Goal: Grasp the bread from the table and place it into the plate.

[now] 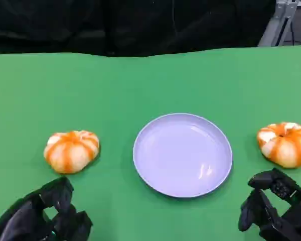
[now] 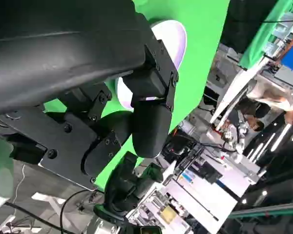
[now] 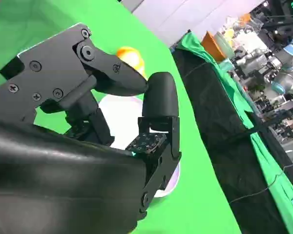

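Green table (image 1: pixel 150 80), smooth matte cloth, black backdrop along its far edge. At centre a round plate (image 1: pixel 182 154), pale lavender, shallow, glossy with a small glint near its right rim; nothing on it.

Two bread rolls, both round, domed and pumpkin-like: orange ribs alternating with cream bands, soft glazed surface. Left bread (image 1: pixel 71 150) lies on the table to the plate's left, apart from it. Right bread (image 1: pixel 285 144) lies on the table to the plate's right, near the picture's edge, also apart from the plate.

Left hand (image 1: pixel 42 217) at the near left, black, hard matte shell, fingers curled and closed together, grasping nothing; just short of the left bread, not touching. Right hand (image 1: pixel 275 208) at the near right, fingers nearly closed and empty, below the right bread, no contact.

Right wrist view: plate (image 3: pixel 122 117) and a bread (image 3: pixel 129 56) beyond the black fingers (image 3: pixel 158 100).
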Available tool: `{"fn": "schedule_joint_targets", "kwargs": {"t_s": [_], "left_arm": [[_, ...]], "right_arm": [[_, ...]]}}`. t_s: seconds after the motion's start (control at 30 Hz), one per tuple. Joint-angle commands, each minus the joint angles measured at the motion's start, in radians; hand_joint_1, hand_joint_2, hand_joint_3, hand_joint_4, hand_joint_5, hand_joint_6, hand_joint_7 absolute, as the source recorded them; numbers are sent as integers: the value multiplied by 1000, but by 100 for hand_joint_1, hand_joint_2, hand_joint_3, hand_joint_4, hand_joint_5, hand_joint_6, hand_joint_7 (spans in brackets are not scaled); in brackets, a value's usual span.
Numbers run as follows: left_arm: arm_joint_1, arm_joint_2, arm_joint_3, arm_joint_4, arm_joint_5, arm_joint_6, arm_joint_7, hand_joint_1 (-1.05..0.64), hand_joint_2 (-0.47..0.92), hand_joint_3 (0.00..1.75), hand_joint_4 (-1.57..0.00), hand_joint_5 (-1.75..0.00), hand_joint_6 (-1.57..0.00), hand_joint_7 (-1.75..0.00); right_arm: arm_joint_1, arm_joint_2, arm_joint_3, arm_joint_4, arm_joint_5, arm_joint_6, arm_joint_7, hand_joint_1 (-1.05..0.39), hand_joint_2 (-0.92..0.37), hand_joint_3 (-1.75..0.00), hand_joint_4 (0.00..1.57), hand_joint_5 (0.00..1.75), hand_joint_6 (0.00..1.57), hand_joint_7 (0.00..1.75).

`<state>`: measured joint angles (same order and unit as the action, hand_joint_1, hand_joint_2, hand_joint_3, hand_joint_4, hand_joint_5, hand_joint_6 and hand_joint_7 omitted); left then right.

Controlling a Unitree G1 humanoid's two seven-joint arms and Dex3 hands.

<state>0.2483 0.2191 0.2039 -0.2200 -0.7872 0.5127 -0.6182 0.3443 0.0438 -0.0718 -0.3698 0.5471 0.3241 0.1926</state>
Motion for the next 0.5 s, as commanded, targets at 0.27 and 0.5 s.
{"fn": "schedule_joint_targets", "kwargs": {"t_s": [0.27,0.5], "left_arm": [[9,5,7,-4,10,-7,14,-14,56,128,-100,-175,-78,-175],[11,4,4,-14,17,-9,35,-13,57,129,-99,-175,-77,-175]], "right_arm": [[2,-13,-8,-10,0,6,-4,-15,-57,-105,82,175,81,142],[1,-8,-7,-7,-4,-2,-6,-15,-57,-105,83,175,81,143]]}}
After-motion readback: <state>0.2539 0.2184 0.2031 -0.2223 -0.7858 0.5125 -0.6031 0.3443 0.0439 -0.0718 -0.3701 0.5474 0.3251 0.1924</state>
